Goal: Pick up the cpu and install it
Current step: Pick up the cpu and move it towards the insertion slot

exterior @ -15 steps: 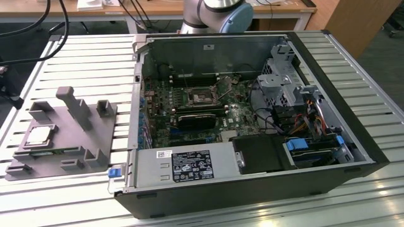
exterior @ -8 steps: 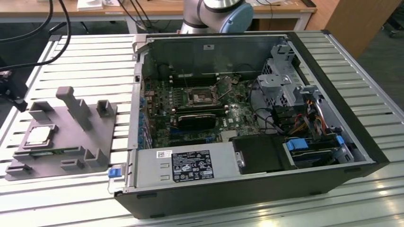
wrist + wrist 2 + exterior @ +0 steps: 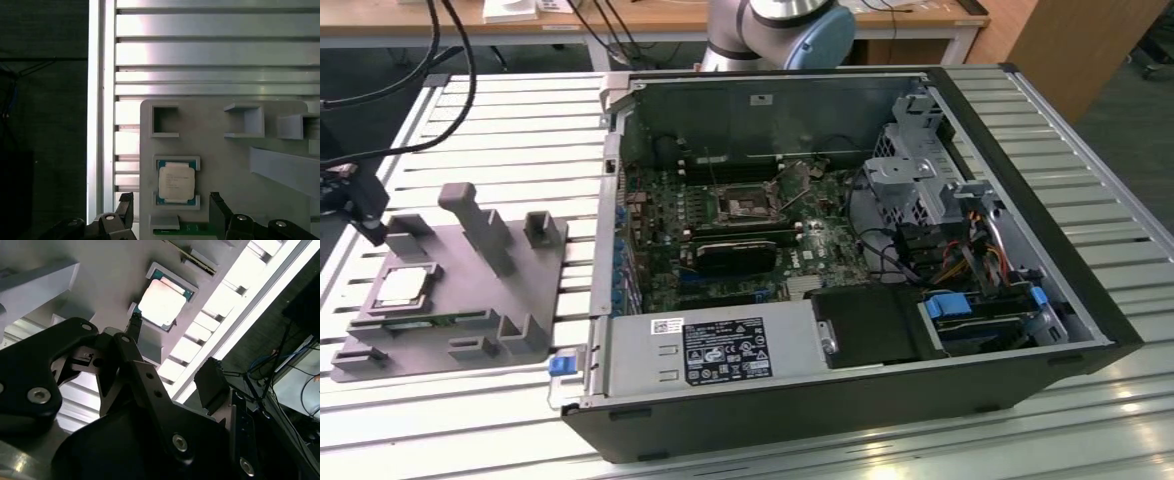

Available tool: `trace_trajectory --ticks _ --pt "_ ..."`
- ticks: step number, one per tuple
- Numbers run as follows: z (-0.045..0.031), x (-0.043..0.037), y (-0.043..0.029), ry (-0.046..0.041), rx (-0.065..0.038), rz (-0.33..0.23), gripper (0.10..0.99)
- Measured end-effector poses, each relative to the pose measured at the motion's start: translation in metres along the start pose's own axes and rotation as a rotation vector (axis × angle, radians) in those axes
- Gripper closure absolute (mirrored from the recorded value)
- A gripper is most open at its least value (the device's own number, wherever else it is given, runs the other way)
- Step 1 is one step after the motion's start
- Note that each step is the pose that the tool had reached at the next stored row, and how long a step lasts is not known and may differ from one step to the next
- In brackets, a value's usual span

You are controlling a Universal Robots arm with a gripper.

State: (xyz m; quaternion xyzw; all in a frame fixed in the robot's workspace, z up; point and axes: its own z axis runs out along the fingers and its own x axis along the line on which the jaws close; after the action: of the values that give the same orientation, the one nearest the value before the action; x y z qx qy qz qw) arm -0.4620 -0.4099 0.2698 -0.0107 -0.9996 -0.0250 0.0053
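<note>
Slatted aluminium bench. At the exterior view's lower left, a small square silver-topped cpu sits in a grey plastic fixture pocket, likely to keep it square. Black gripper hovers spread wide and empty, poised to straddle it.

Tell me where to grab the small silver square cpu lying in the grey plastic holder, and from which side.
Come straight down: the small silver square cpu lies flat in the grey plastic holder. Probably pinch its two bare opposite edges; raised lips guard the other two.
</note>
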Motion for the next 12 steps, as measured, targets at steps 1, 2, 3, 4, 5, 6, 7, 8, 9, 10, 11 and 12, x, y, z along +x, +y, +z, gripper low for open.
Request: trace_trajectory --ticks 1,2,3,4,5,6,7,8,9,10,11,12 --pt "0.0017 0.0 -0.0002 0.0001 0.0 0.0 0.38" --pt "0.0035 -0.0001 -0.0004 0.0001 0.0 0.0 0.38" --pt "0.005 -0.0001 -0.0008 0.0 0.0 0.0 0.38" --pt "0.0063 -0.0001 -0.0011 0.0 0.0 0.0 0.38" --pt "0.0075 -0.0001 -0.0013 0.0001 0.0 0.0 0.38" --pt "0.009 -0.0001 -0.0015 0.0 0.0 0.0 0.38" --pt "0.0105 -0.0002 -0.0017 0.0 0.0 0.0 0.38" --pt "0.0121 -0.0002 -0.002 0.0 0.0 0.0 0.38" --pt "0.0138 -0.0003 -0.0023 -0.0001 0.0 0.0 0.38" --pt "0.0155 -0.0003 -0.0027 -0.0001 0.0 0.0 0.38" --pt "0.0172 -0.0003 -0.0028 0.0 0.0 0.0 0.38" --pt "0.019 -0.0003 -0.003 0.0 0.0 0.0 0.38"
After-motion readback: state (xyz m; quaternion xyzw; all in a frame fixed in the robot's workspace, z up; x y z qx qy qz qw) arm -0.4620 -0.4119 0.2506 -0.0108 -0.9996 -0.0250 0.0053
